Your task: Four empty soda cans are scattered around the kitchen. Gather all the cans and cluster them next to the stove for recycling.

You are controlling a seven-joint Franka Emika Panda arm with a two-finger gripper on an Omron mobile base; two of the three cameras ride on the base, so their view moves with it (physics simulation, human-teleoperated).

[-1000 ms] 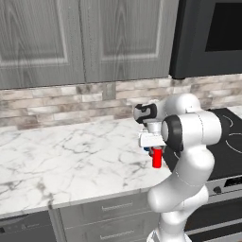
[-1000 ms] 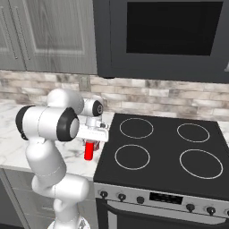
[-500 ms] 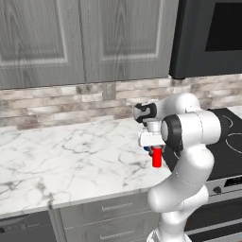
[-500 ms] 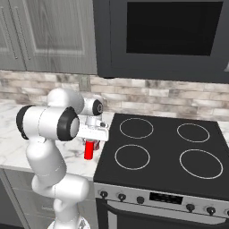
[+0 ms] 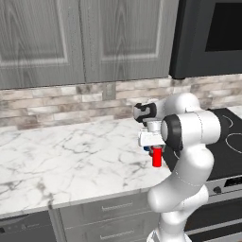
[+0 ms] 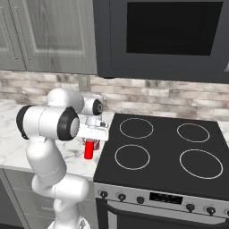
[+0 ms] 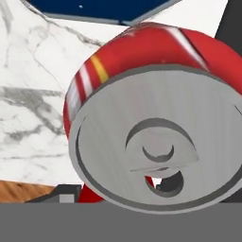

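Note:
A red soda can stands upright just left of the stove, at the counter's edge by the black cooktop. My gripper comes down on it from above and is shut on the red can. In the hand view the red can's grey lid is very close below the hand. A blue soda can sits right behind the red one, and its dark blue top is in the hand view. Whether the red can rests on the counter I cannot tell.
A white marble counter stretches left of the stove, with a brick backsplash behind it. Grey cabinets and a black microwave hang overhead. Oven knobs line the stove front below.

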